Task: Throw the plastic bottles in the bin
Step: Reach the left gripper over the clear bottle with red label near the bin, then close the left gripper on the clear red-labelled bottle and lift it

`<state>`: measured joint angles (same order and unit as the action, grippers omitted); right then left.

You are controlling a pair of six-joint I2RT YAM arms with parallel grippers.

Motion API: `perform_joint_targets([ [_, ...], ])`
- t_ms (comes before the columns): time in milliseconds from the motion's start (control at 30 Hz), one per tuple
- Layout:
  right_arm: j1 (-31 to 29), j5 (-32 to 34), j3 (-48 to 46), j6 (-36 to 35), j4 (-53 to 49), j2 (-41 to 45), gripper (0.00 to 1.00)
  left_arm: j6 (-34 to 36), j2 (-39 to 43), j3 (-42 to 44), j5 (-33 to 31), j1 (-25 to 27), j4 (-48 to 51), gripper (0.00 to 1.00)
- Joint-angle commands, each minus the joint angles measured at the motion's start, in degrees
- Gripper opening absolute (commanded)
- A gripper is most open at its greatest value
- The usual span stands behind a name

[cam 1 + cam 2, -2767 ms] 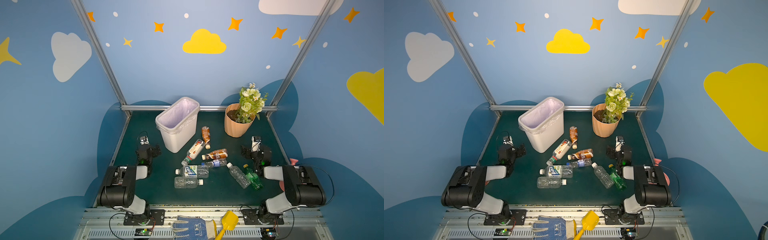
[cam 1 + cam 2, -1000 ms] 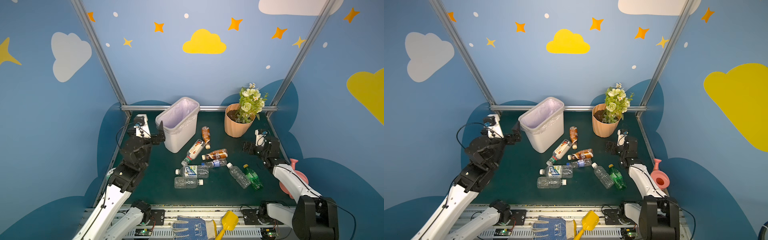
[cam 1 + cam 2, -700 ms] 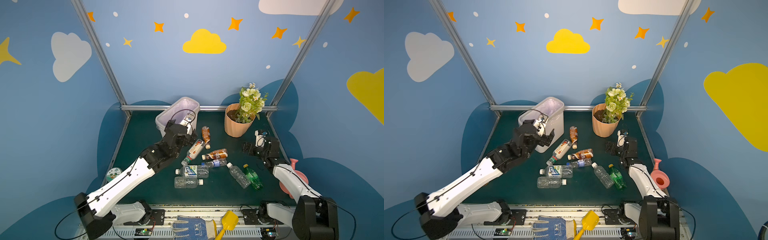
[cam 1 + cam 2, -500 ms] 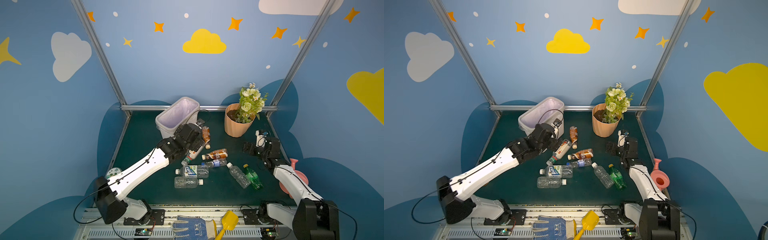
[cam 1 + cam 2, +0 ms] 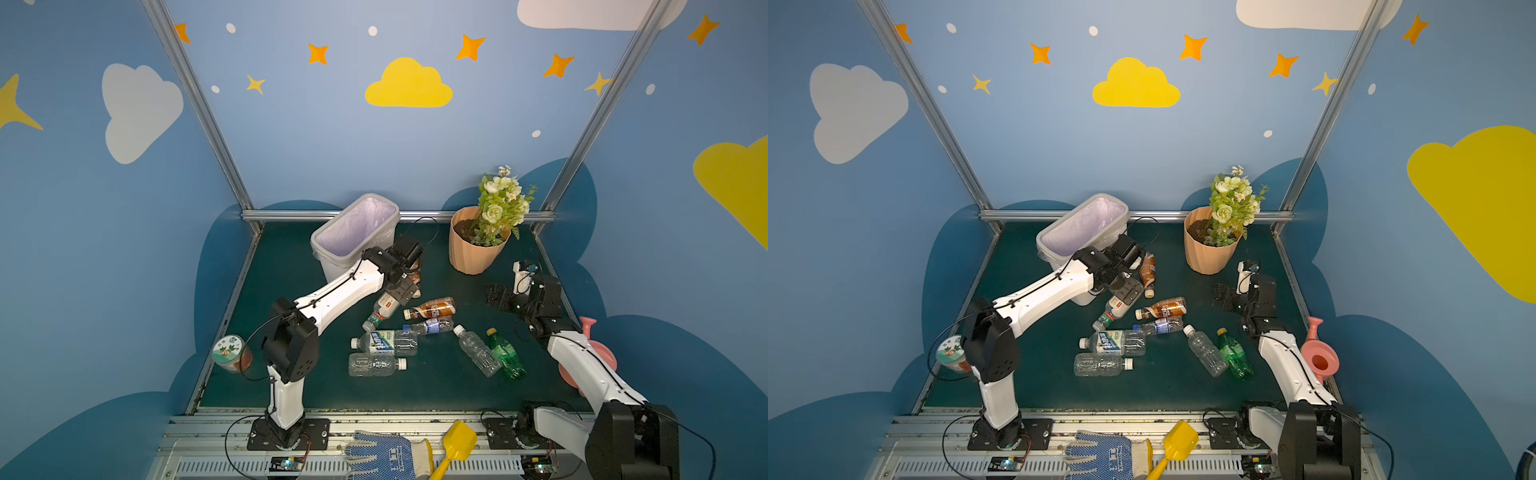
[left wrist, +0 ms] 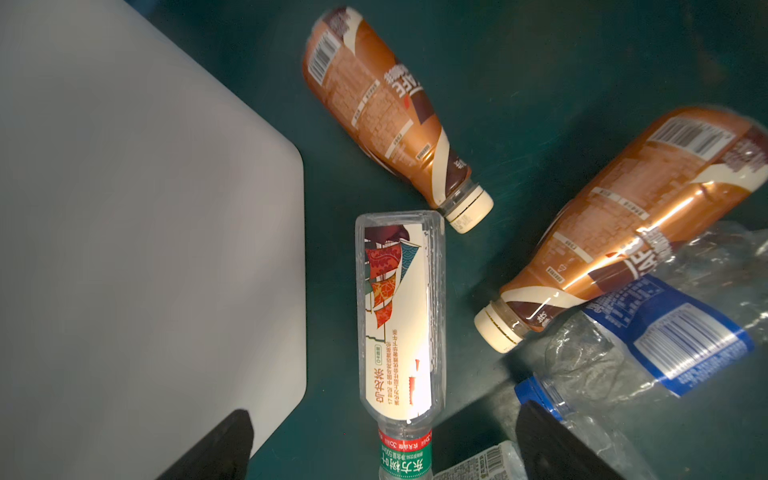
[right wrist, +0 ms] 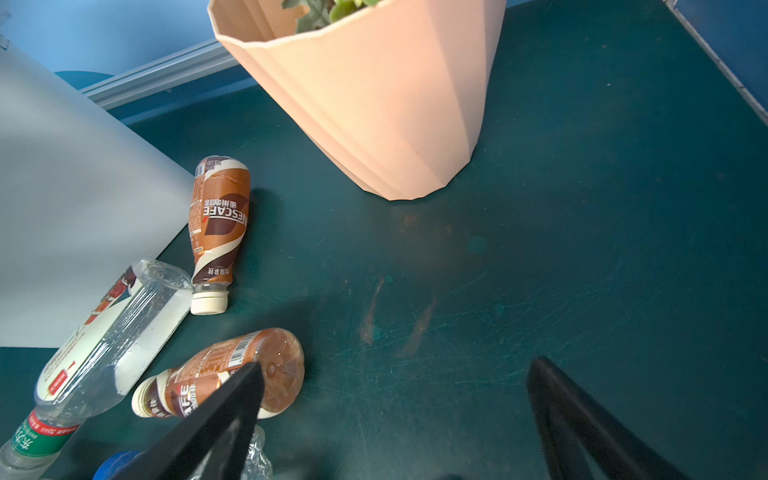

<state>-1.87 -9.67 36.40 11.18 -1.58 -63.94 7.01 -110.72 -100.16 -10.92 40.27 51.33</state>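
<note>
The white bin (image 5: 329, 272) stands at the back of the mat, its wall also showing in the wrist views (image 6: 145, 208) (image 7: 62, 208). Several plastic bottles lie in front of it. My left gripper (image 5: 405, 291) (image 5: 1129, 293) (image 6: 382, 419) hangs open over the neck end of the white-red labelled bottle (image 5: 384, 309) (image 6: 395, 316), one finger on each side, holding nothing. Two brown-labelled bottles (image 6: 374, 104) (image 6: 623, 216) lie just beyond it. My right gripper (image 5: 505, 297) (image 7: 397, 365) is open and empty above bare mat, right of the brown bottle (image 7: 224, 374). Clear bottles (image 5: 384, 341) (image 5: 374, 365) (image 5: 476, 351) and a green one (image 5: 505, 353) lie nearer the front.
A peach flowerpot (image 5: 473, 249) with flowers stands at the back right, close to the right gripper. A round jar (image 5: 230, 353) sits at the mat's left edge and a pink watering can (image 5: 590, 353) at its right edge. A glove (image 5: 382, 455) and yellow shovel (image 5: 457, 444) lie on the front rail.
My left arm has swung from left of the bin, across its front, and down over the bottles by the bin's corner. The right gripper has hardly moved.
</note>
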Motion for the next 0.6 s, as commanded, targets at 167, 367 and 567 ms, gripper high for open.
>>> perform_joint_targets([
  [167, -0.2, 1.8, -0.7, 0.3, -1.1, 1.1, 0.97, -1.3, -9.8, -8.5, 6.3, -2.8, 10.9, 0.93],
  [367, -0.2, 1.9, -0.5, 0.6, -0.8, 0.1, 0.97, -1.1, -13.2, -9.3, 8.1, -3.7, 10.8, 0.91],
  [567, -0.2, 1.8, -0.2, 0.8, -0.6, -0.6, 0.97, -0.6, -16.4, -10.1, 8.9, -4.3, 11.2, 0.88],
])
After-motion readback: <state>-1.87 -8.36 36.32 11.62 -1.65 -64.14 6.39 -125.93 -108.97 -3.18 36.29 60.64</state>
